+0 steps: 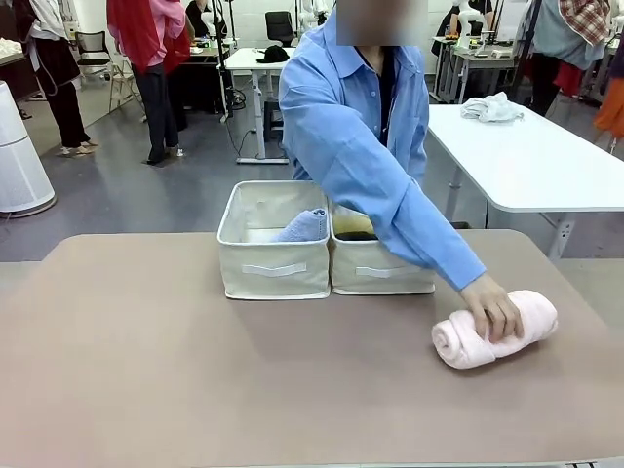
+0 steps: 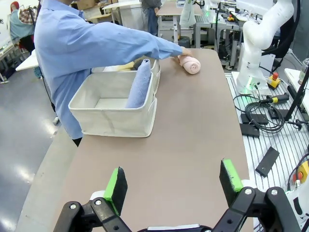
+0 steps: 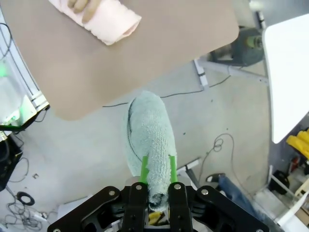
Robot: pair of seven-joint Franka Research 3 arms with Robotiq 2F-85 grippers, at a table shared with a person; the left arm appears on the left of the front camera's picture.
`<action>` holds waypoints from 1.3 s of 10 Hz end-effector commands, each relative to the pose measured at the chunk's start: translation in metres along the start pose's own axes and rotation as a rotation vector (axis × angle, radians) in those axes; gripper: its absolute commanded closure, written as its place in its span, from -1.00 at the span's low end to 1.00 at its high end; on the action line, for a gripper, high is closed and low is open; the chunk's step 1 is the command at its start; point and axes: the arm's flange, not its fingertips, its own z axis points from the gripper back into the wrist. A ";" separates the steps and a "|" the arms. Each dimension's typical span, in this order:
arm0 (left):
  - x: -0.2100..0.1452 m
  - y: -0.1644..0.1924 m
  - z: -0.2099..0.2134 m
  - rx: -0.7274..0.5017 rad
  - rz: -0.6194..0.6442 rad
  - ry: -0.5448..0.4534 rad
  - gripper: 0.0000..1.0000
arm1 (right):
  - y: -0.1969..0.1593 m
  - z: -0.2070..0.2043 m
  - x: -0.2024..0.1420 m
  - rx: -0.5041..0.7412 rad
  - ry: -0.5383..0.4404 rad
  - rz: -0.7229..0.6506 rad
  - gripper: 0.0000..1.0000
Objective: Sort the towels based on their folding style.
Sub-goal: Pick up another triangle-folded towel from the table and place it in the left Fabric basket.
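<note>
- Right gripper (image 3: 158, 167): clamped on the narrow end of the grey-green cone towel (image 3: 147, 130), held over the floor just off the table (image 3: 159, 58) corner.
- Left gripper (image 2: 174, 181): jaws apart, empty, above the table.
- Pink rolled towel (image 1: 456, 346): on the table under the person's hand (image 1: 494, 310). I judge it soft, light and squashy, so I'd grip it mid-roll.

The brown tabletop (image 1: 146, 370) is viewed from its near edge by the front camera, across two beige fabric bins (image 1: 283, 255). It is seen obliquely from above one end by the left wrist camera and steeply downward past a corner by the right one. A rolled pink terry towel (image 1: 460, 343) is shared by all three views.
</note>
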 end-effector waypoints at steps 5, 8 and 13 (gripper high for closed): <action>0.001 -0.001 0.000 -0.001 -0.008 -0.004 -1.00 | 0.001 0.007 -0.006 -0.007 0.012 -0.016 1.00; 0.001 -0.001 0.000 -0.001 -0.008 -0.004 -1.00 | 0.001 0.007 -0.006 -0.007 0.012 -0.016 1.00; 0.001 -0.001 0.000 -0.001 -0.008 -0.004 -1.00 | 0.023 0.034 0.025 0.000 -0.101 -0.005 0.71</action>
